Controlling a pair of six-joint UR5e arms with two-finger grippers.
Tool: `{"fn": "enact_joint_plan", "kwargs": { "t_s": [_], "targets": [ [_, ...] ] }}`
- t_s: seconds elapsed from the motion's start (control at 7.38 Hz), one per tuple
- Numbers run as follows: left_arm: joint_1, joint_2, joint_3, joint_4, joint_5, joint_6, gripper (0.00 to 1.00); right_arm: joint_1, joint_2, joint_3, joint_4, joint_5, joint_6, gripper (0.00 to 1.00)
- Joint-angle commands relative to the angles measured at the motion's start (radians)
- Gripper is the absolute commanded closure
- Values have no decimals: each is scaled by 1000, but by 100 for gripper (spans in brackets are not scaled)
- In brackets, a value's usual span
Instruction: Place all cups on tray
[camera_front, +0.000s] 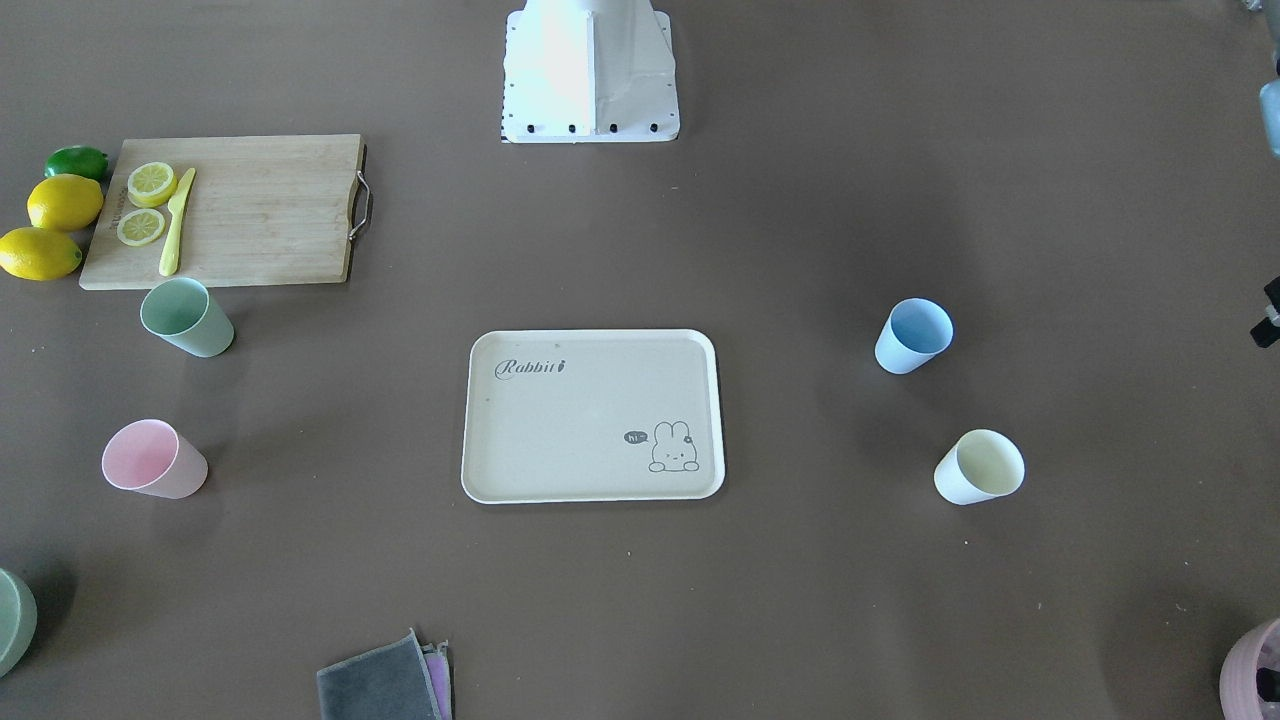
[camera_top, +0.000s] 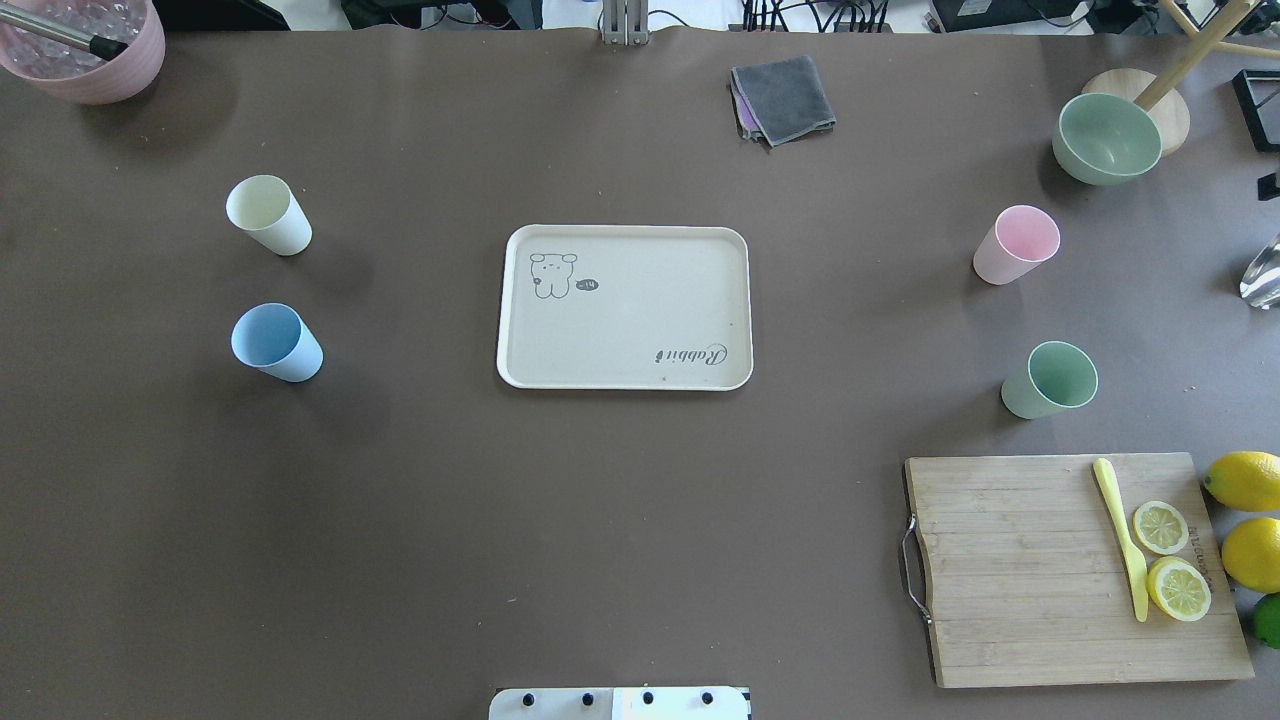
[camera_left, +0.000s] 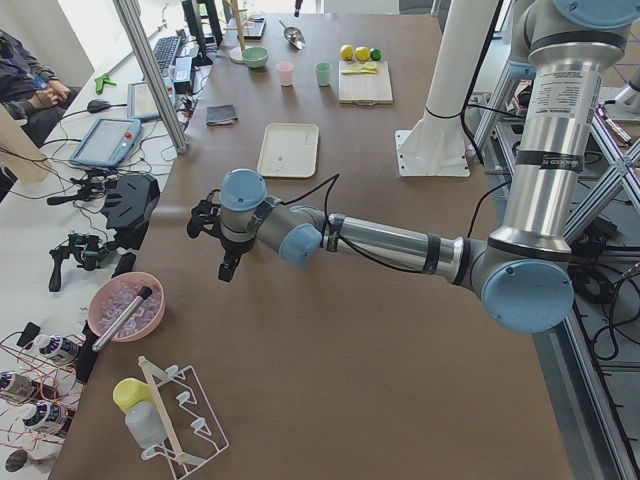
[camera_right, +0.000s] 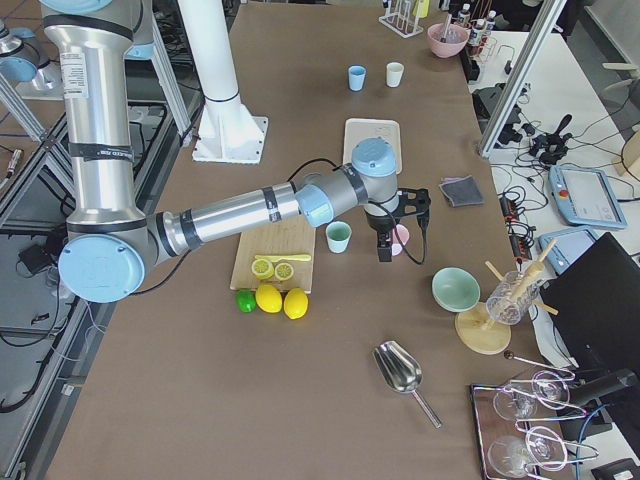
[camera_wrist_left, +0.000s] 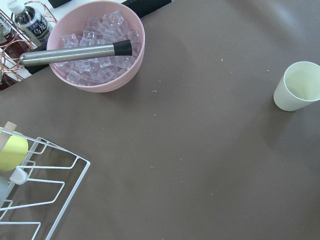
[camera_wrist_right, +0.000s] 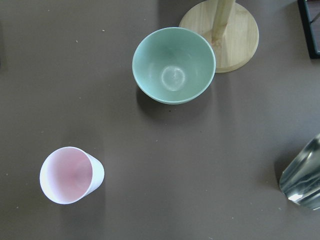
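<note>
Both sets of jaws stand open. The pink cup (camera_wrist_right: 70, 175) stands upright below the right gripper (camera_right: 395, 225), off-centre; the cream cup (camera_wrist_left: 298, 92) lies aside of the left gripper (camera_left: 215, 235). Centre over a rim before descending.

Overhead and front cameras look steeply down on the desk (camera_top: 640, 500) from opposite sides and share the tray (camera_top: 620, 320). Side cameras look along the desk from its ends. Wrist cameras look down from near: the left at the cream cup (camera_wrist_left: 298, 86), the right at the pink cup (camera_wrist_right: 67, 175).
</note>
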Motion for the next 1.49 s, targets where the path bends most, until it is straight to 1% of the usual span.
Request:
{"fn": "enact_joint_plan", "kwargs": {
  "t_s": [0.0, 0.14, 0.27, 0.41, 0.54, 0.68, 0.81, 0.95, 1.08, 1.22, 1.36],
  "targets": [
    [97, -114, 137, -79, 7, -108, 2, -93, 58, -13, -8, -40, 51, 0],
    [171, -151, 217, -189, 10, -197, 2, -116, 66, -20, -5, -43, 69, 0],
    [230, -184, 258, -266, 64, -298, 2, -121, 66, -19, -1, -50, 78, 0],
    [306, -204, 259, -280, 153, -361, 2, -123, 66, -19, 1, -50, 79, 0],
    [322, -228, 279, -280, 183, -378, 3, -123, 66, -19, 2, -50, 79, 0],
    [322, -231, 294, -282, 185, -377, 4, -123, 66, -19, 4, -50, 79, 0],
    [329, -233, 314, -289, 194, -377, 14, -124, 66, -19, 4, -54, 79, 0],
    [359, -233, 326, -303, 252, -378, 32, -126, 65, -19, 2, -54, 79, 0],
    [374, -233, 325, -303, 266, -378, 68, -126, 65, -19, 2, -54, 79, 0],
    [385, -233, 323, -303, 266, -377, 100, -126, 65, -19, 4, -54, 79, 0],
    [391, -239, 319, -303, 266, -378, 100, -126, 66, -20, 4, -54, 75, 0]
  ]
}}
